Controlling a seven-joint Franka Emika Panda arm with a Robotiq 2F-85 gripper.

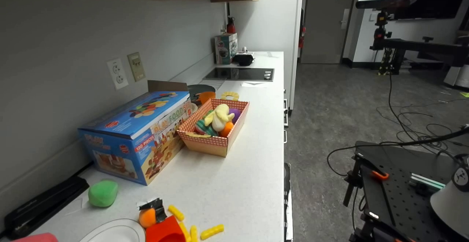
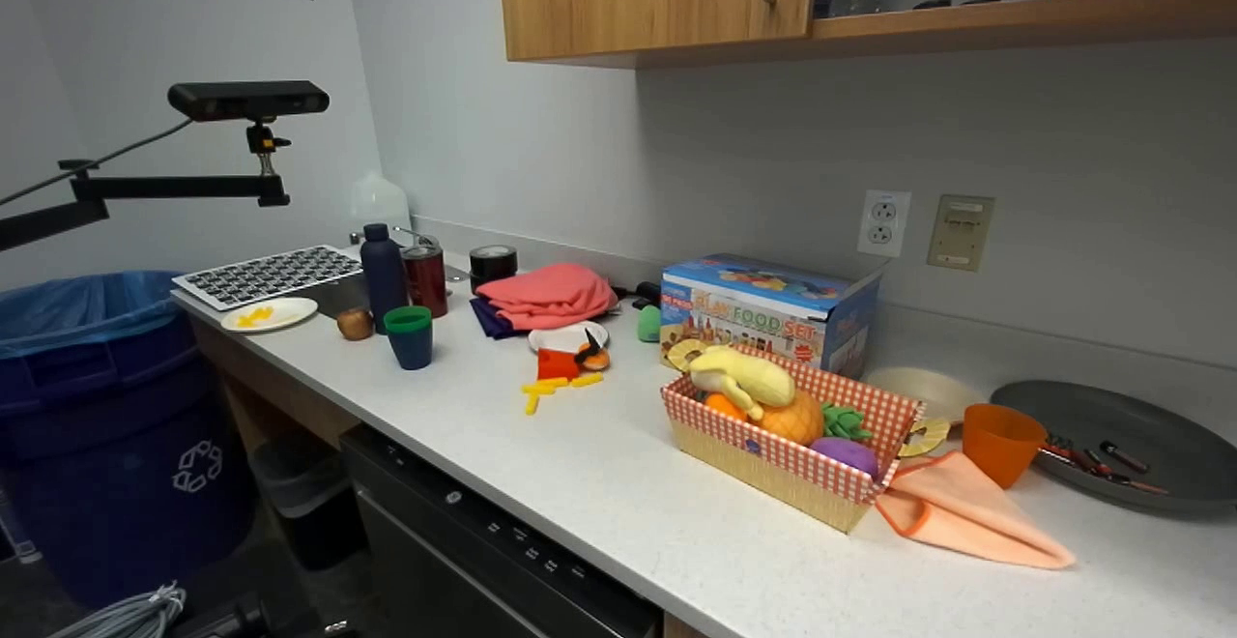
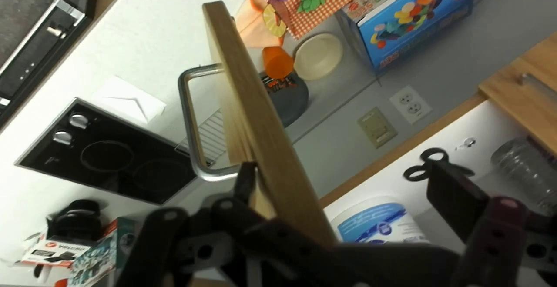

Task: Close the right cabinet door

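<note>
Wrist view shows the right cabinet door (image 3: 263,119) between wide-spread fingers (image 3: 457,202), just beside one.

In an exterior view, a checkered basket (image 2: 759,469) stood nearer than the play-food box (image 2: 749,309), an orange cup (image 2: 1000,445) to its right, a navy bottle (image 2: 384,275) far left.

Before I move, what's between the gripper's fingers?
Wrist view: the open gripper has the right cabinet door edge-on between its fingers, contact unclear; tub and scissors show farther back.
</note>
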